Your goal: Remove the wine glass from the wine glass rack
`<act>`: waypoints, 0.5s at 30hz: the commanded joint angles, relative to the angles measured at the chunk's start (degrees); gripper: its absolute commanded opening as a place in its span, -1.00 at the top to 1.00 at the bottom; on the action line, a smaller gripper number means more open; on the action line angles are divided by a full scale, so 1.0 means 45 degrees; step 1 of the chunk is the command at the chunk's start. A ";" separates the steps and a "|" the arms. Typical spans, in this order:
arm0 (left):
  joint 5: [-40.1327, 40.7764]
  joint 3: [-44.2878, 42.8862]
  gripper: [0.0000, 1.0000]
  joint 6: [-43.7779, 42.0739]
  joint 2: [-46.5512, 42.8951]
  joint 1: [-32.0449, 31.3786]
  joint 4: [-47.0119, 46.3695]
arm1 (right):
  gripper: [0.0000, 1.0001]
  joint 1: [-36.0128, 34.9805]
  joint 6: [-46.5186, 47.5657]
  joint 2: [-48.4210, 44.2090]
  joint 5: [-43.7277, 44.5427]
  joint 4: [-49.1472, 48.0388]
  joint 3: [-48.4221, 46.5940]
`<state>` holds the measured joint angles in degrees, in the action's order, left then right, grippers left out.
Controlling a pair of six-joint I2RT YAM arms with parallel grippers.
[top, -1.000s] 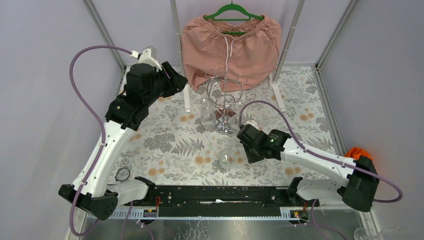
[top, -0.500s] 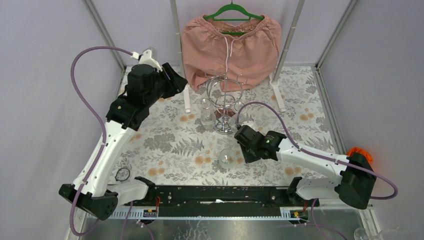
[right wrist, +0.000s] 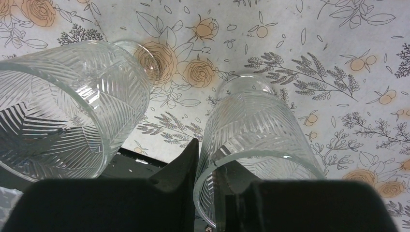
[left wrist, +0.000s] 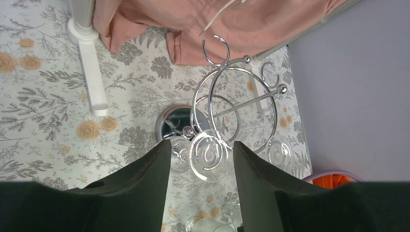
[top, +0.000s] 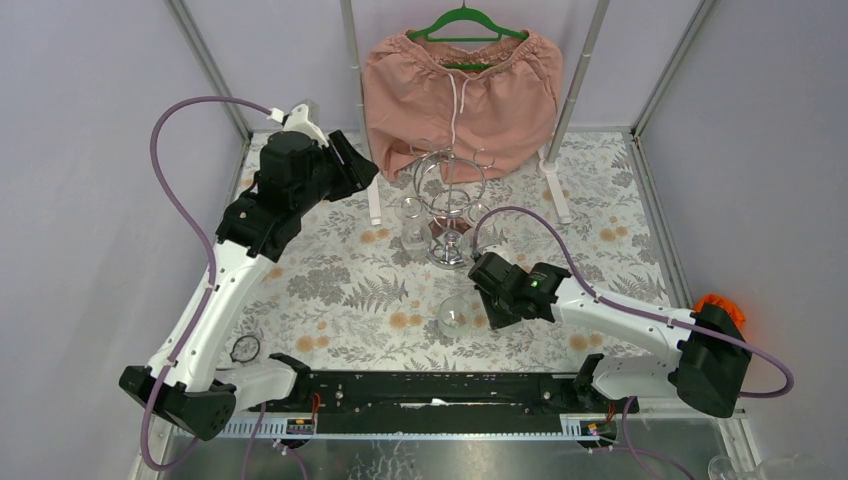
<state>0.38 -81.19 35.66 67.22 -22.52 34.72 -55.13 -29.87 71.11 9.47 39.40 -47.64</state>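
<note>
The chrome wine glass rack [top: 448,196] stands at the back middle of the table, with clear wine glasses [top: 413,226] hanging from its wire arms. In the left wrist view the rack [left wrist: 231,104] lies below, and the foot of a hanging glass [left wrist: 209,155] shows between my fingers. My left gripper [top: 362,170] [left wrist: 201,143] is open, above and left of the rack. My right gripper [top: 492,308] [right wrist: 209,154] is shut on the rim of a ribbed wine glass [right wrist: 256,125], one finger inside and one outside. A second ribbed glass [right wrist: 67,106] [top: 452,315] stands just left of it.
Pink shorts [top: 460,85] hang from a green hanger on a white clothes rail behind the rack; its feet [top: 374,205] flank the rack. An orange object [top: 715,304] lies at the right edge. A small black ring [top: 244,348] sits near the left arm's base.
My right gripper has shifted slightly left toward the standing glass. My left gripper has dipped a little.
</note>
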 commanded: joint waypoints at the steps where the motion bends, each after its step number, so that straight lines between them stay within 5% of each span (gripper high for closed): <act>1: -0.0629 0.0241 -0.16 0.0217 -0.0124 -0.0085 -0.0100 | 0.65 -0.0077 -0.0176 0.0003 -0.0022 -0.0239 0.0055; 15: -0.0744 0.0524 -0.18 0.0318 -0.0060 -0.0068 -0.0166 | 0.02 -0.0090 -0.0137 -0.0075 0.0445 0.0636 -0.0759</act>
<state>-2.52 -79.79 36.88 67.22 -22.52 34.70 -55.13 -30.13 71.11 9.52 39.57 -47.75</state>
